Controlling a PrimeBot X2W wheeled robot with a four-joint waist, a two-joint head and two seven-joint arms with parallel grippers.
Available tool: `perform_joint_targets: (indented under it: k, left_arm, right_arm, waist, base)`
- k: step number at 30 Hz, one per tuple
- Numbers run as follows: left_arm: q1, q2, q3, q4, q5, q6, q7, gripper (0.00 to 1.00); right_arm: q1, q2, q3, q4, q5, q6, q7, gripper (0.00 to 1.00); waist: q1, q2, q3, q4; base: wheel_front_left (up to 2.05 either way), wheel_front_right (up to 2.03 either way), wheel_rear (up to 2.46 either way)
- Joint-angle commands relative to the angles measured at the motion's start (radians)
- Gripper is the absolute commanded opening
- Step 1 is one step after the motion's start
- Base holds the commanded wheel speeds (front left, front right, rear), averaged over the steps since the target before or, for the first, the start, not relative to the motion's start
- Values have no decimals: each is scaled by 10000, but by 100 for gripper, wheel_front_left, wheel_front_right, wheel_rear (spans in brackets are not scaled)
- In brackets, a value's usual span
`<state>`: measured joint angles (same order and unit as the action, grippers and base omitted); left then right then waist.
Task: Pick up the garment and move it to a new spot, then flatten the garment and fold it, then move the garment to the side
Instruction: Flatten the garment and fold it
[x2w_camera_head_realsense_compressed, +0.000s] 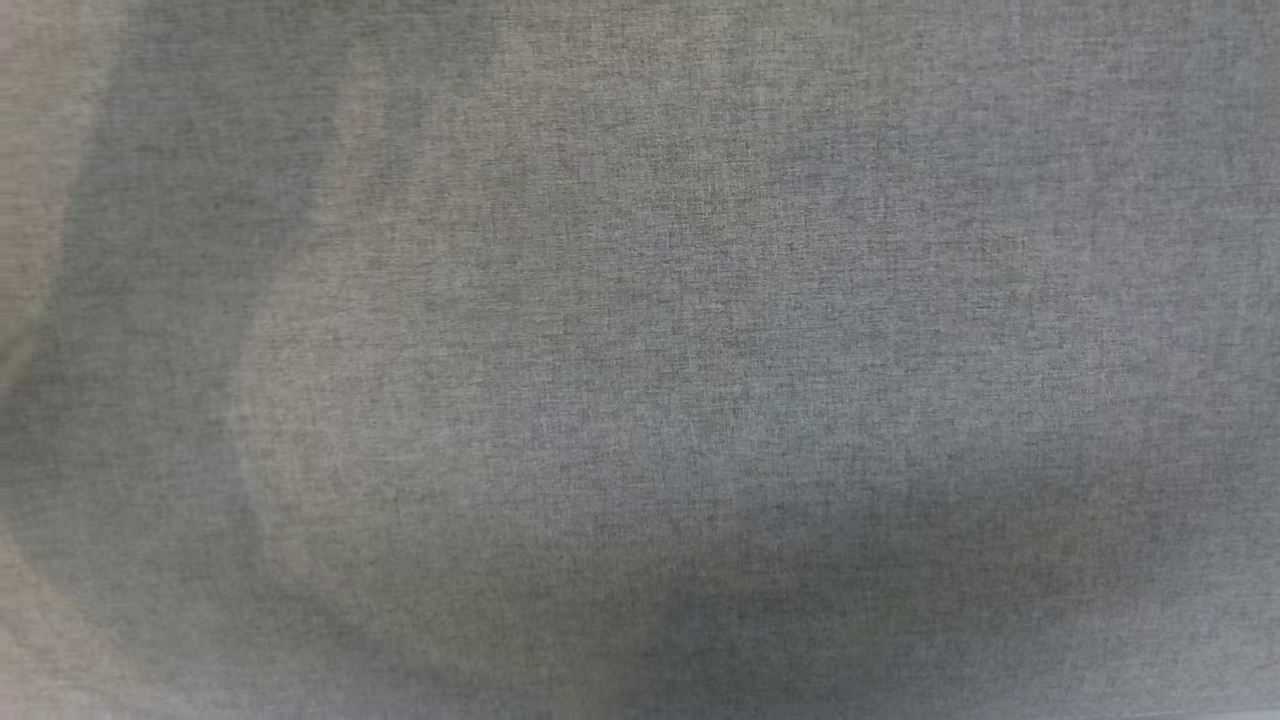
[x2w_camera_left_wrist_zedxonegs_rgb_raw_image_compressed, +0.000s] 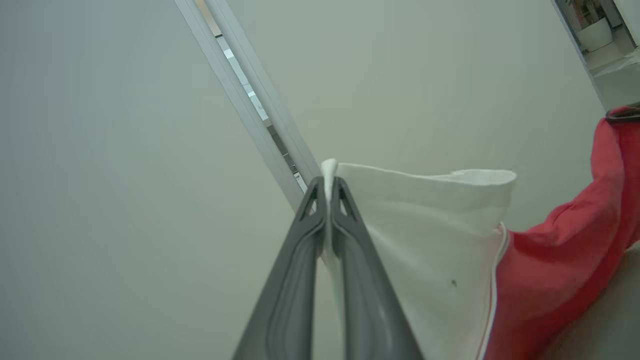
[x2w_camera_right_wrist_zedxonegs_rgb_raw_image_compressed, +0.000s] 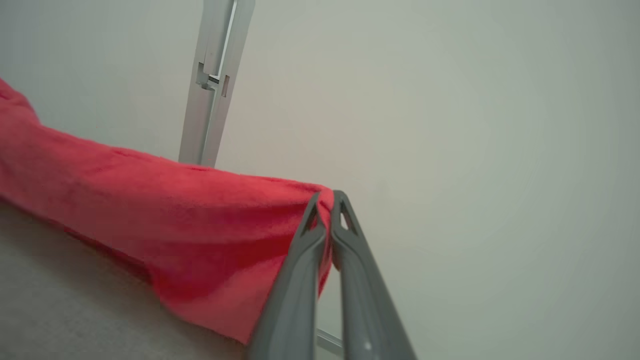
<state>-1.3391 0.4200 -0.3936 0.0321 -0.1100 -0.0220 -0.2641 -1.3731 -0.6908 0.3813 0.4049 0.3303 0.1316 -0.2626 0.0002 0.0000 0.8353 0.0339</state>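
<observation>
Red fleece of the garment (x2w_camera_right_wrist_zedxonegs_rgb_raw_image_compressed: 150, 215) pinched at one corner by the right gripper (x2w_camera_right_wrist_zedxonegs_rgb_raw_image_compressed: 327, 200), jaws clenched on the cloth. White panel of the same garment nipped at its top edge by the left gripper (x2w_camera_left_wrist_zedxonegs_rgb_raw_image_compressed: 329, 192), jaws likewise clamped tight. Garment held up between the two, red part right of the white, before a pale wall (x2w_camera_left_wrist_zedxonegs_rgb_raw_image_compressed: 100, 150) with a metal rail (x2w_camera_right_wrist_zedxonegs_rgb_raw_image_compressed: 212, 85). Below the head camera, grey woven table cover.
</observation>
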Motion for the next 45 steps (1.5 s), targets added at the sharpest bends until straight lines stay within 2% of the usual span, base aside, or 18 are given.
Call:
perform_joint_targets:
  k: [1, 6, 10, 14, 19, 22, 26, 33, 38, 45]
  left_arm:
    - [640, 64, 140, -383, -84, 73, -2, 0]
    - [4111, -33, 737, -2019, -600, 302, -1, 0]
    - [6705, -178, 964, -2709, -889, -13, -1, 0]
    - [8654, -383, 1050, -3069, -919, -139, -3, 0]
    - [10541, -638, 1144, -3283, -902, -177, -1, 0]
    - [11542, -786, 1331, -3522, -842, 52, -1, 0]
    - [12663, -972, 1373, -4092, -758, 262, -1, 0]
    - [13851, -886, 1111, -4764, -532, 283, -2, 0]
    - [13563, -880, 906, -4731, -415, 191, 54, 0]
    - [12035, -1110, 522, -3478, -303, -66, 776, 0]
  right_arm:
    - [548, -53, -300, -345, -63, -18, -26, 0]
    - [3321, 173, -1821, -1871, -368, -18, -28, 0]
    - [5908, 410, -2875, -2914, -418, -20, -28, 0]
    - [8064, 726, -3491, -3696, -168, -20, -29, 0]
    - [9846, 1262, -4174, -4119, -47, -20, -27, 0]
    - [10589, 1477, -4192, -4390, 73, -20, -29, 0]
    - [11482, 1444, -4331, -4537, 169, -20, -28, 0]
    - [13071, 1190, -4629, -5237, 52, -20, -28, 0]
    - [13434, 1177, -4587, -5484, 11, -20, -28, 0]
    - [12381, 1383, -3815, -3963, 556, -18, -30, 0]
  waist:
    - [-2, 0, -367, 88]
    - [-2, 0, -1377, 62]
    - [-2, 0, -2289, 70]
    - [-2, 0, -3013, 60]
    - [-2, 0, -3771, -123]
    - [-2, 0, -4206, -271]
    - [-2, 0, -4607, -322]
    - [-2, 0, -4864, -111]
    - [-2, 0, -4695, -110]
    - [-2, 0, -4356, -304]
  base:
    - [0, 0, 0]
    - [0, 0, 0]
    - [0, 0, 0]
    - [0, 0, 0]
    - [0, 0, 0]
    - [0, 0, 0]
    - [0, 0, 0]
    - [0, 0, 0]
    - [0, 0, 0]
    - [0, 0, 0]
